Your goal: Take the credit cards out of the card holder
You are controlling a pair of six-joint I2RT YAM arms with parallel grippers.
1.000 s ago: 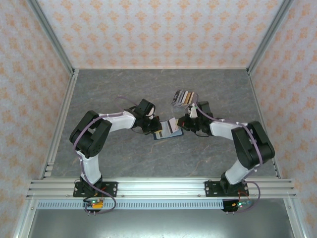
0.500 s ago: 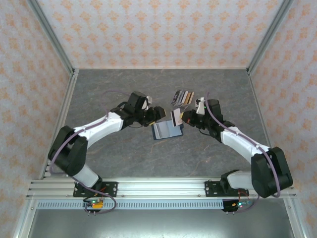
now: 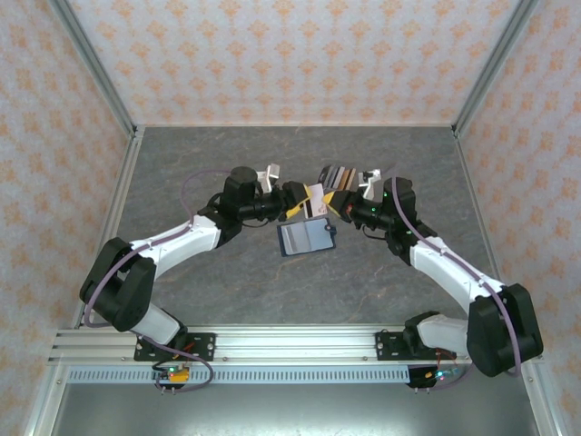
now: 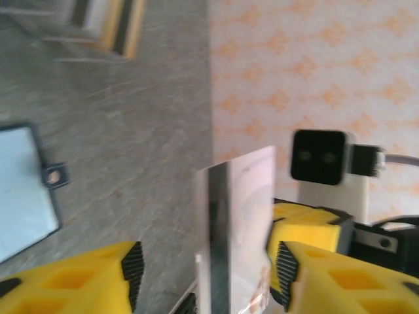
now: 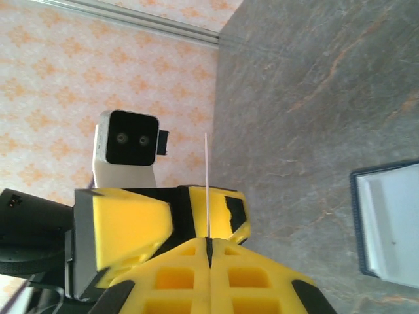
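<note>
Grey table (image 3: 227, 291); card (image 4: 239, 222) in right jaws, seemingly loose between left jaws.

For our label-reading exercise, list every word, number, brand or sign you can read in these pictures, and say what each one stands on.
No text can be read in any view.
On the card held in the right pincer: the face is blurred, nothing is legible.
On the stack of cards: stripes only, too small to read.
On the card holder: no lettering visible.
</note>
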